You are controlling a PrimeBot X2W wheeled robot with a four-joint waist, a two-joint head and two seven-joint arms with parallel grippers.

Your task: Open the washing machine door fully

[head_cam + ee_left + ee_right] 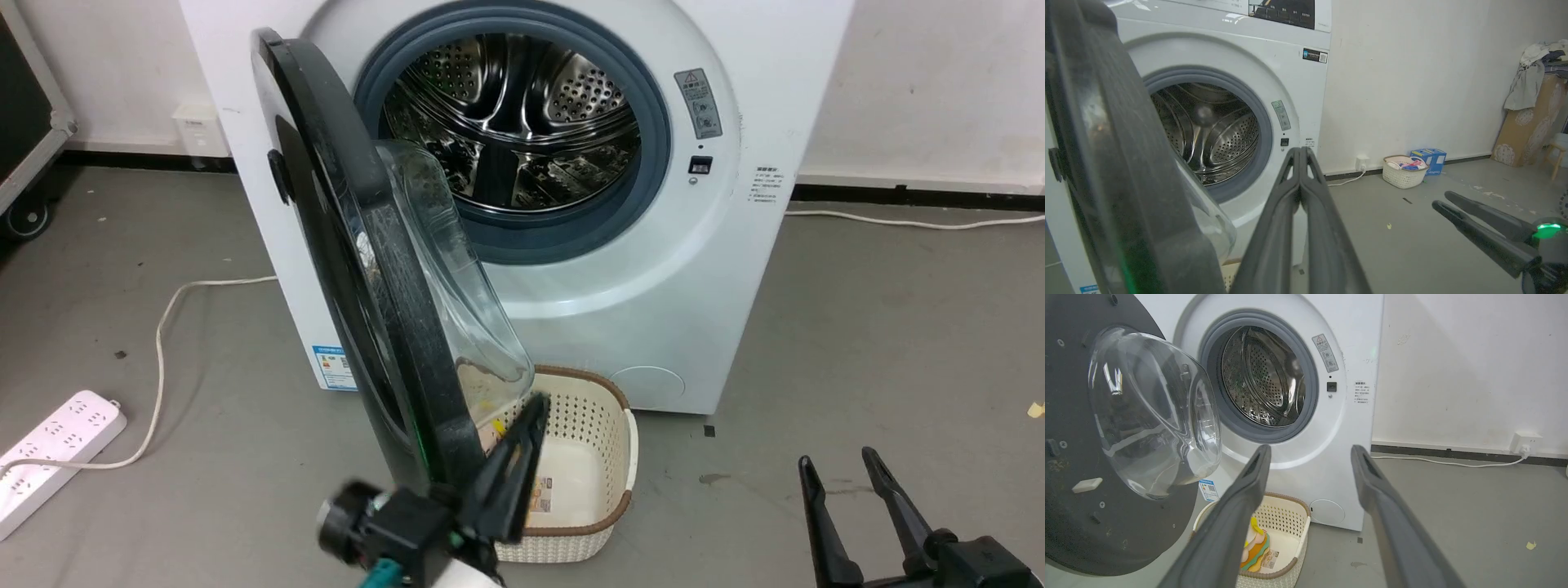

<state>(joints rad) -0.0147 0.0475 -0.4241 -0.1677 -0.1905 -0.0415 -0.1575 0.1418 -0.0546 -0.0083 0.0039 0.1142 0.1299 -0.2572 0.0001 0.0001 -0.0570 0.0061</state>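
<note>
The white washing machine (718, 269) stands against the wall with its steel drum (510, 122) exposed. Its round black washing machine door (359, 245) is swung out about halfway, edge-on to the head view, with the clear glass bowl (445, 269) bulging toward the drum. My left gripper (535, 404) is shut with nothing in it, its fingers beside the door's lower inner edge, just under the bowl. In the left wrist view the door (1114, 163) is at the left of the shut fingers (1300, 179). My right gripper (837, 461) stands open at the lower right, away from the door (1106, 457).
A cream perforated basket (608, 457) with coloured items sits on the floor under the door. A white power strip (57, 449) and cable (159, 343) lie at the left. A second basket (1402, 171) and a blue box (1431, 157) stand by the wall to the right.
</note>
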